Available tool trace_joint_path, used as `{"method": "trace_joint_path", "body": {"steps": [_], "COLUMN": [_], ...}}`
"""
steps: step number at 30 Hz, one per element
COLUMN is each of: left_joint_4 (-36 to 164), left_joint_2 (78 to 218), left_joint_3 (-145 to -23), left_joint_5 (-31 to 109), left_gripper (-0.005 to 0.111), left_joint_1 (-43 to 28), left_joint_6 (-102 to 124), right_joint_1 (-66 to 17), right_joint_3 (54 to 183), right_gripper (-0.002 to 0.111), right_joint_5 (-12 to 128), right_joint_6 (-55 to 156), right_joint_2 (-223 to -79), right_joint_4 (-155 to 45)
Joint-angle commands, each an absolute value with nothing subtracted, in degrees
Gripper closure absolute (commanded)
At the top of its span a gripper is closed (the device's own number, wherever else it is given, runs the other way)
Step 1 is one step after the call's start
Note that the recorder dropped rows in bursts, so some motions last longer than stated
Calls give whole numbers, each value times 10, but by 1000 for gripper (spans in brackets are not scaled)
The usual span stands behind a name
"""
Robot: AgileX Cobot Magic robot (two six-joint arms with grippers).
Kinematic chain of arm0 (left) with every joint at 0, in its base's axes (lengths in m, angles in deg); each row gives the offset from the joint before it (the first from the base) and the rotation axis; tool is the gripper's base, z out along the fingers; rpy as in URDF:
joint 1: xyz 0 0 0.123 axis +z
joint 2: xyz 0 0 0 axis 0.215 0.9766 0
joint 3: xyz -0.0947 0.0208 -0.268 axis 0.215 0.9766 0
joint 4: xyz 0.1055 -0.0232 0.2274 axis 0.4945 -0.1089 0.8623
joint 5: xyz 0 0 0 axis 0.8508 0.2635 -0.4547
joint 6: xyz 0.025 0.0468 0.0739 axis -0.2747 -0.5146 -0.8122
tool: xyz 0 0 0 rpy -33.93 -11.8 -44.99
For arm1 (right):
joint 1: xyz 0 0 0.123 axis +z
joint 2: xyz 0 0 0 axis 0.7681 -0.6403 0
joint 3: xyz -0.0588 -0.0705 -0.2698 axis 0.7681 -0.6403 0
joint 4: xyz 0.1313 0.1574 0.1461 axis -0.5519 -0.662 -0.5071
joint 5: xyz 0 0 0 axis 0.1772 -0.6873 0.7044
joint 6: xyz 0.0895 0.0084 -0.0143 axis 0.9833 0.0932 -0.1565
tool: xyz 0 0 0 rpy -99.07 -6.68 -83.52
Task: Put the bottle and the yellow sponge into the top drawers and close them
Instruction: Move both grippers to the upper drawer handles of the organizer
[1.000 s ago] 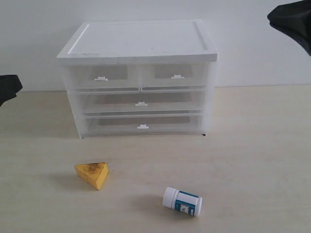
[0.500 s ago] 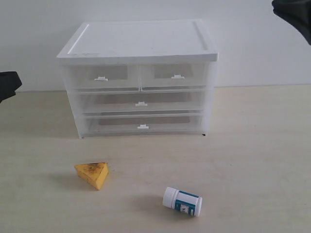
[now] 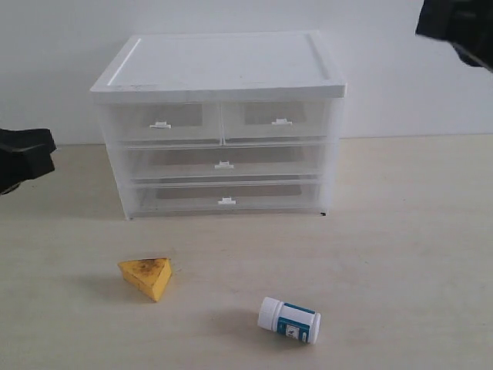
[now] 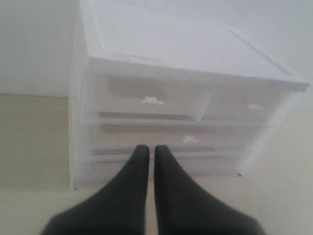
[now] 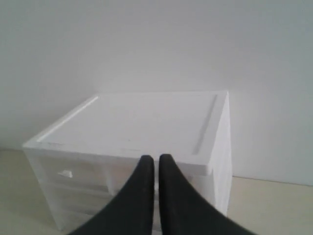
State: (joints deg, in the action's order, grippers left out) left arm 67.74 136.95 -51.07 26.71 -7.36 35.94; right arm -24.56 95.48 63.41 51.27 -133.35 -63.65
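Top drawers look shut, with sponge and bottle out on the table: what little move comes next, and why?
Probably the left gripper, shut and empty, should ease toward the top left drawer's handle: both top drawers are closed, so nothing can go in yet.

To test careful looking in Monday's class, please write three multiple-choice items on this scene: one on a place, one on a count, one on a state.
1. Where does the yellow sponge lie relative to the drawer unit?
A) on top of it
B) on the table in front of it
C) inside it

2. How many drawers does the unit have?
A) two
B) four
C) six

3. How do the top drawers stand?
A) both shut
B) both pulled out
C) one shut, one pulled out

Answers:
1 B: it rests on the bare table, not far from the bottle.
2 B: two small drawers sit above two wide ones.
3 A: both fronts sit flush with the frame.
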Motion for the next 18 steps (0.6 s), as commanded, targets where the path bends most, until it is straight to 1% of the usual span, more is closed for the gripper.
{"method": "trace_joint_path", "body": {"steps": [1, 6, 10, 13, 14, 17, 18], "left_joint_4": [725, 757, 821, 870, 876, 894, 895], "left_joint_2": [1408, 1436, 1456, 1470, 1472, 1477, 1479], "left_joint_3": [-532, -546, -563, -577, -581, -595, -602], "left_joint_5": [270, 245, 238, 239, 239, 237, 237], "left_gripper": [103, 103, 103, 103, 103, 103, 103], "left_joint_1": [-76, -76, -76, -76, -76, -76, -76], "left_joint_6": [360, 363, 359, 359, 359, 341, 308], "right_joint_1": [-244, -244, -244, -242, -242, -242, -242], "right_joint_3": [957, 957, 957, 957, 957, 957, 957], "right_gripper": [108, 108, 108, 107, 104, 88, 79], "right_joint_5": [630, 634, 623, 628, 627, 631, 640], "right_joint_6": [430, 408, 330, 205, 157, 71, 20], "right_joint_2": [-1350, -1357, -1379, -1397, -1399, -1402, -1402], "right_joint_4": [-627, -621, -615, -600, -600, -600, -600]}}
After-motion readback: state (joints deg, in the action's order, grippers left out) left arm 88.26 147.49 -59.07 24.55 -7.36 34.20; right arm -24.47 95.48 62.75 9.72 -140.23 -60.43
